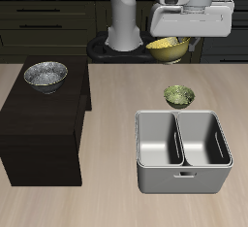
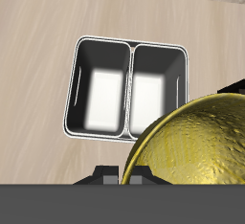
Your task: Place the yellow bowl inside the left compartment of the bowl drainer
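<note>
The yellow bowl [image 1: 167, 47] hangs high above the table, behind the bowl drainer [image 1: 141, 173], with my gripper [image 1: 176, 43] shut on its rim. In the wrist view the yellow bowl [image 2: 196, 142] fills much of the frame with its mottled shiny inside, and a dark finger [image 2: 117, 176] shows beside it. The bowl drainer [image 2: 131, 48] lies below and ahead. Both of its wells are empty, including the left compartment [image 1: 158, 140]. The thin divider stands between them, and the handle slot faces the table's front edge.
An olive-green bowl [image 1: 178, 96] sits on the table just behind the drainer, below the held bowl. A silver-grey metal bowl [image 1: 46, 75] rests on a dark low cabinet [image 1: 39, 124] beside the drainer.
</note>
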Controlling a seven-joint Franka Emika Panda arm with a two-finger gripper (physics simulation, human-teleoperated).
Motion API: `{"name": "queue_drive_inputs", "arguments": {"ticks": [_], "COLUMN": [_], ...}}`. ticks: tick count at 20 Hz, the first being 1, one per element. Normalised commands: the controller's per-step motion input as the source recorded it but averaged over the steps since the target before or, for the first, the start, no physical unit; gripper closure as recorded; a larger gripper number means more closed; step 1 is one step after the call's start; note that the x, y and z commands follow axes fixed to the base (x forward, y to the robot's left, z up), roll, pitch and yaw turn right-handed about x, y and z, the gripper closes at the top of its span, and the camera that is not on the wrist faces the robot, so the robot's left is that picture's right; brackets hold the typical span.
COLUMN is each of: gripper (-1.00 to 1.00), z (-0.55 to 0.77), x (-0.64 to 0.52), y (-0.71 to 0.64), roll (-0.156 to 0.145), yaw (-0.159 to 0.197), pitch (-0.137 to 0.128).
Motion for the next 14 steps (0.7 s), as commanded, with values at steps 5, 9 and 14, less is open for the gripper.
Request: {"name": "queue_drive_inputs", "arguments": {"ticks": [5,9,14], "gripper": [1.0,1.0,1.0], "z": [0.07,0.09,-0.04], "x": [0.31,0.36,0.19], "y": [0.12,0.31,0.38], "roll": [-0.019,-0.011,0.033], "yaw": [0.015,0.016,0.0], "pitch": [0.01,0.001,0.011]}}
